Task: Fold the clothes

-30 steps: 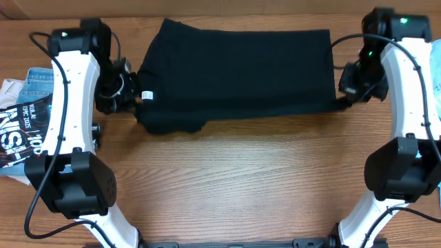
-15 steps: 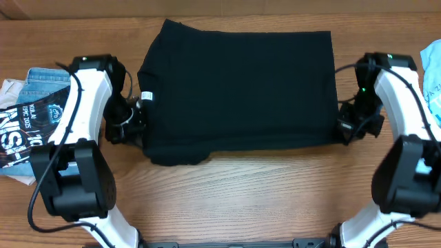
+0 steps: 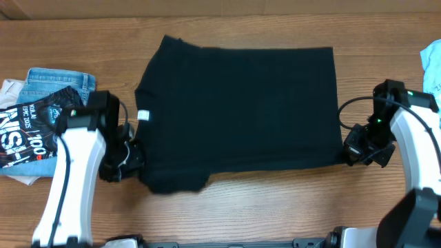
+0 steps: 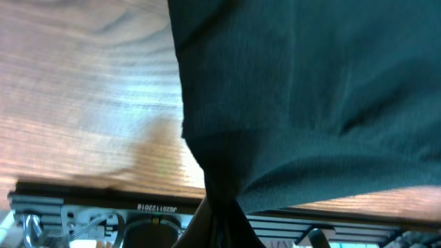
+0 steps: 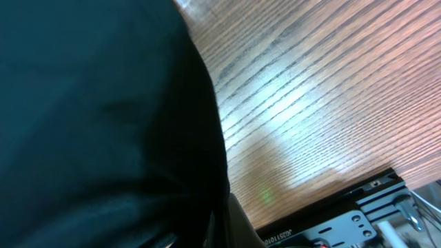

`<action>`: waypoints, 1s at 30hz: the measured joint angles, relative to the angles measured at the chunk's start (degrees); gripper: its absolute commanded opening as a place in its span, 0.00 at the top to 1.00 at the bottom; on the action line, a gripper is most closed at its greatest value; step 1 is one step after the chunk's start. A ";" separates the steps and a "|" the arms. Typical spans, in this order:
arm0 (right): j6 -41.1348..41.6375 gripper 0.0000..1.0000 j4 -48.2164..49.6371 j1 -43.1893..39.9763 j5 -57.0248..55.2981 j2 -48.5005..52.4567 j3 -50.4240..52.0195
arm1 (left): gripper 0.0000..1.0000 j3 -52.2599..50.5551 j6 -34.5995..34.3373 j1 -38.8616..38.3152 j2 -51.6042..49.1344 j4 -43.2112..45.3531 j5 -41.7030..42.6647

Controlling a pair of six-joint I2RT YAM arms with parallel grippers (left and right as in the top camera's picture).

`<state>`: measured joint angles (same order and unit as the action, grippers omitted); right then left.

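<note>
While one black shirt (image 3: 241,110) lies spread on the table (image 3: 275,207), I see my left fingers (image 3: 132,156) and right fingers (image 3: 349,153) each pinching one near corner.

Black garment (image 3: 241,110): spread flat on the wooden table (image 3: 275,207), white tag (image 3: 144,116) at its left edge. Left gripper (image 3: 134,157) at the lower-left corner, right gripper (image 3: 348,153) at the lower-right corner. Far left: denim piece (image 3: 58,81) beneath a black printed shirt (image 3: 31,127). Right edge: light blue cloth (image 3: 433,65).

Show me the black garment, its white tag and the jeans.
black garment (image 3: 241,103), overhead view, middle of the cloth.
white tag (image 3: 144,116), overhead view, centre of the tag.
jeans (image 3: 58,79), overhead view, bare blue part.
</note>
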<state>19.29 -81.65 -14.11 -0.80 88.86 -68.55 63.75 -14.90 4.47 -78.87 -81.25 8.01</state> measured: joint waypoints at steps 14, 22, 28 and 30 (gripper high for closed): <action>-1.01 0.96 11.65 -0.04 3.21 -2.12 0.11 | 0.96 -1.18 -8.07 0.00 2.56 21.77 -0.28; -1.33 0.96 21.68 0.17 4.98 -2.01 0.22 | 0.96 -1.27 -9.70 0.00 -7.58 33.75 1.60; -1.33 0.96 25.11 0.26 5.75 0.70 0.22 | 0.96 -1.31 -10.27 -0.02 -13.05 41.75 3.41; -1.36 0.96 25.88 0.26 5.86 2.08 0.24 | 0.96 -1.31 -10.27 -0.37 -14.16 43.58 3.61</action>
<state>17.93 -55.77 -13.85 5.06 90.94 -68.31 62.43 -25.17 4.10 -93.03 -37.67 11.62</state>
